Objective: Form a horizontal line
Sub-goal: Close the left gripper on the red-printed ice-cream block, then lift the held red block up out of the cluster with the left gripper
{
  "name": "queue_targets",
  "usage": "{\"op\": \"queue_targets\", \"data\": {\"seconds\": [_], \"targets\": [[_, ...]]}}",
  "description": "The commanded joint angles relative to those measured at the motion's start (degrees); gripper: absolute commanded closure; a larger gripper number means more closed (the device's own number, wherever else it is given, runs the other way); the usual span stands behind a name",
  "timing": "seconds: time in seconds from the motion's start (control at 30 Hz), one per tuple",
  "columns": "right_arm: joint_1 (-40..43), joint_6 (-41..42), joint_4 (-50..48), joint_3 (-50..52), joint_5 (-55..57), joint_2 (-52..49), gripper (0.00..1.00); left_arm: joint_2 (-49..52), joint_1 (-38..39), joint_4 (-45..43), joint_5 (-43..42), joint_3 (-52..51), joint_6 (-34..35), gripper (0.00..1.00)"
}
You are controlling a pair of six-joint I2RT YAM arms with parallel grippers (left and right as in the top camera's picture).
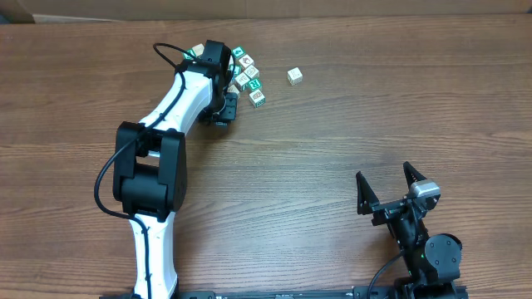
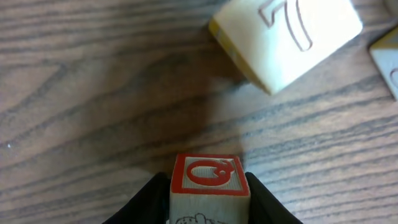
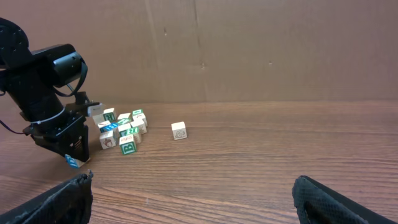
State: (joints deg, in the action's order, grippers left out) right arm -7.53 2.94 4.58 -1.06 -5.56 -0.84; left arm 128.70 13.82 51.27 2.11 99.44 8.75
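My left gripper (image 2: 208,205) is clamped on a small cube (image 2: 208,175): the two black fingers press its left and right sides. Its upper face shows a red frame around a round red letter. I cannot tell whether this cube touches the table (image 1: 332,149) or hangs just over it.

The bunch of cubes (image 1: 247,76) is my landmark. It is an irregular cluster of cream cubes with teal and green faces, lying on the wood. In the overhead view my left gripper sits just beside the bunch, at its left and nearer side. The left arm reaches up to it from the near-left corner.

The horizontal line is not yet formed — the cubes in the bunch sit at mixed angles, some touching. A lone cube (image 1: 294,76) rests to the right of the bunch, clearly apart from it.

In the left wrist view, a cream cube with an outlined 7 (image 2: 286,37) lies on the wood beyond the one I hold, not touching it. I cannot tell whether it belongs to the bunch's edge.

My right gripper (image 1: 383,174) is spread wide and holds nothing. It is well apart from the bunch — far to the bunch's right and toward the near edge of the table.
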Motion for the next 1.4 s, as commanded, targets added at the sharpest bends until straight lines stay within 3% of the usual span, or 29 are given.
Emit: {"op": "queue_targets", "data": {"seconds": [0.0,0.37,0.47,0.57,0.7,1.37], "targets": [[0.3,-0.2,-0.2,0.6,0.4,0.7,0.0,0.4,1.4,1.3,3.5,-0.4,2.0,0.69],[0.3,-0.2,-0.2,0.6,0.4,0.7,0.0,0.4,4.4,5.8,9.7,-0.4,8.2,0.71],[0.3,-0.2,-0.2,0.6,0.4,0.7,0.0,0.4,4.4,5.4,9.7,-0.4,8.2,0.65],[0.3,-0.2,-0.2,0.6,0.4,0.7,0.0,0.4,4.2,5.0,9.7,-0.4,8.2,0.52],[0.3,-0.2,-0.2,0.6,0.4,0.7,0.0,0.4,4.1,4.7,9.7,-0.4,8.2,0.5],[0.3,-0.2,-0.2,0.6,0.4,0.7,0.0,0.4,4.1,3.8,8.4,-0.3,6.5,0.56]]}}
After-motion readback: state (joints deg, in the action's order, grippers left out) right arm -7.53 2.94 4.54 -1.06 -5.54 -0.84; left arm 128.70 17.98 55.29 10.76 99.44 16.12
